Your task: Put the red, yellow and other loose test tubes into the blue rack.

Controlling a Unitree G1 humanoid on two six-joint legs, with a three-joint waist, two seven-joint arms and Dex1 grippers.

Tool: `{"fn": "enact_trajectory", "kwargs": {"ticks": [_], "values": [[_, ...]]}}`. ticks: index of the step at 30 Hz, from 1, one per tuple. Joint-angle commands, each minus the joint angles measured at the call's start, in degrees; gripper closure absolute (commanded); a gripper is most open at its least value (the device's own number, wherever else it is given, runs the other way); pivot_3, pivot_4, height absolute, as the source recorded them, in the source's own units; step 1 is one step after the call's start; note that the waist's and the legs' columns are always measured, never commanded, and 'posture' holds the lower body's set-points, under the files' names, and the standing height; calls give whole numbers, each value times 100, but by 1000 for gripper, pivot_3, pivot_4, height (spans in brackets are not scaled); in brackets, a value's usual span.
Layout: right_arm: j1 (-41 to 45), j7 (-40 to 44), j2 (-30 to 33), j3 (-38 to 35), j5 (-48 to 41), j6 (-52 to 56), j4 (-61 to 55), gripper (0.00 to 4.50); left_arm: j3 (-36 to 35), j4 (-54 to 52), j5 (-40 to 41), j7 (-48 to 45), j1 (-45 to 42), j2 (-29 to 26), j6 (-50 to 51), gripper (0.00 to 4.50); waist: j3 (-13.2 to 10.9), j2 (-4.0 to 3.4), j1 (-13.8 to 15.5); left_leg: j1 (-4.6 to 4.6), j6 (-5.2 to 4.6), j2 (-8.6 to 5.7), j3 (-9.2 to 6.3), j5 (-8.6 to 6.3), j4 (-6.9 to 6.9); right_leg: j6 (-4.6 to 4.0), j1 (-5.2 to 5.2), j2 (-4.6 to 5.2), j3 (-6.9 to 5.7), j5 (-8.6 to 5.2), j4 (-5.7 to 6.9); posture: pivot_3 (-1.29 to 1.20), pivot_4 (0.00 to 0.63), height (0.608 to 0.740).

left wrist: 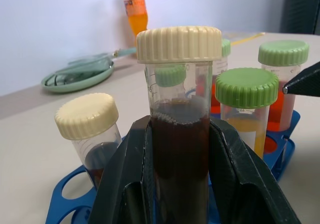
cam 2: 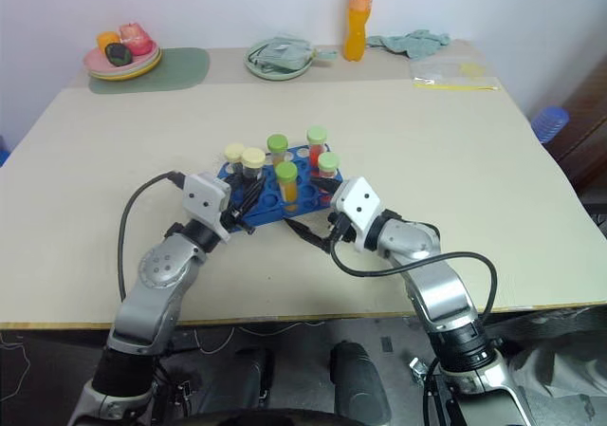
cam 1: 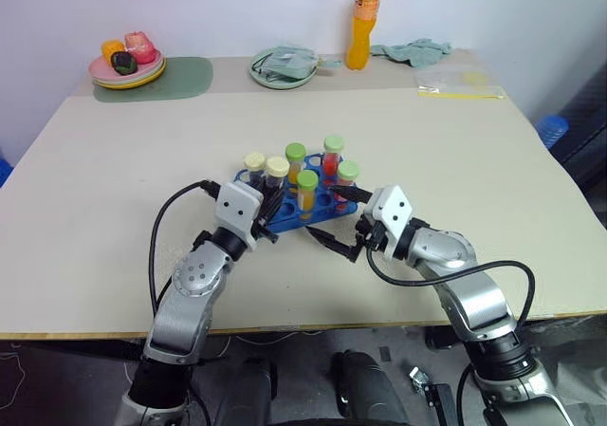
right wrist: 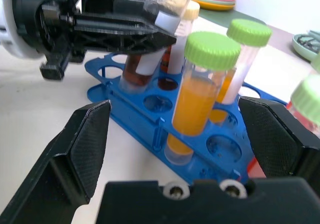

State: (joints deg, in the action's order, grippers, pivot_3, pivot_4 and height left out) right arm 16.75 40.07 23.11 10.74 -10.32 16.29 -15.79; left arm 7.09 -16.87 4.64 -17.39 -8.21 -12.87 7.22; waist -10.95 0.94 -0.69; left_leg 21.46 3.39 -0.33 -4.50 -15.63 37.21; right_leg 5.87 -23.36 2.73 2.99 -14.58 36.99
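The blue rack (cam 1: 302, 206) sits near the centre of the table (cam 1: 114, 217), a little toward the near edge, between the two grippers. It holds six capped tubes: four with green caps, containing orange or red liquid, and two with cream caps at its nine o'clock end. The left gripper (left wrist: 180, 184) is clamped on the cream-capped tube of dark brown liquid (left wrist: 179, 129); the wrist view shows both black fingers pressed against the tube's sides, the tube upright with its lower end at the rack's holes. Whether it is fully seated cannot be told. A second cream-capped tube (left wrist: 90, 129) stands in the rack just beside it. The right gripper (cam 1: 338, 241) stands with its fingers spread wide and holds nothing; it faces the rack's five o'clock side, with a green-capped tube of orange liquid (right wrist: 197, 92) upright in the rack directly ahead of it. At the table's far edge, toward twelve o'clock, stand an orange drink bottle (cam 1: 360, 23), a green plate (cam 1: 282, 68), and, at ten o'clock, a plate of fruit (cam 1: 127, 63).
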Motion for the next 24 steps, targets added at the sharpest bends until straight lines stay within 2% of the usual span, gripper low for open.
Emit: {"fn": "enact_trajectory", "kwargs": {"ticks": [1,3,7,8,10,13,17,20,24], "values": [[111,13,-39,-10,-52,-88,-165,0,-48,132,148,-86,127,115,-224,2962,0,0,-1,0,0,0,0,0,0,0,0,0,0,0,0,0,150,740],[131,20,-47,-4,-53,-92,-151,0,-66,182,151,-77,145,156,-313,2199,0,0,-5,-1,0,0,-1,0,-1,0,0,0,-1,0,0,0,150,740],[151,44,-44,-17,-73,-94,-153,0,-116,94,90,-34,245,188,-388,245,0,0,-11,1,0,0,-1,0,-1,0,-1,-2,-1,0,0,0,150,740],[155,61,-23,-29,-81,-88,-181,0,-189,-40,173,-54,307,168,-336,39,0,0,-12,0,0,1,-1,0,-1,0,-1,-2,-1,0,0,0,150,740],[163,142,60,-94,-148,-41,-274,0,-351,-362,365,-103,434,105,-180,39,-1,-1,-28,0,0,1,-1,0,-3,0,-1,-2,-1,0,-1,0,150,740],[194,439,374,-332,-469,283,-497,0,-877,-1213,1142,-389,847,-262,473,39,-3,-2,-47,1,0,5,-1,0,-6,-1,-5,-4,-1,0,-1,0,150,740],[188,852,1009,-884,-1032,837,-492,0,-1748,-2010,2047,-1006,1722,-1217,1243,39,-4,-4,-38,0,-2,8,-1,-1,-9,-8,-5,-5,-2,-6,-2,0,150,740],[100,1069,1489,-1434,-1337,1143,-184,0,-2385,-2060,2278,-1342,2323,-1769,1493,39,-5,-2,-14,1,-2,8,1,-2,-7,-23,-1,-3,-2,-14,-10,0,150,740],[-80,1275,2071,-1811,-1026,655,588,0,-3228,-1615,2400,-1566,2782,-2086,1477,39,-6,-2,-2,3,-4,9,2,-3,-9,-28,4,-4,-5,-18,-30,0,150,740]]}}
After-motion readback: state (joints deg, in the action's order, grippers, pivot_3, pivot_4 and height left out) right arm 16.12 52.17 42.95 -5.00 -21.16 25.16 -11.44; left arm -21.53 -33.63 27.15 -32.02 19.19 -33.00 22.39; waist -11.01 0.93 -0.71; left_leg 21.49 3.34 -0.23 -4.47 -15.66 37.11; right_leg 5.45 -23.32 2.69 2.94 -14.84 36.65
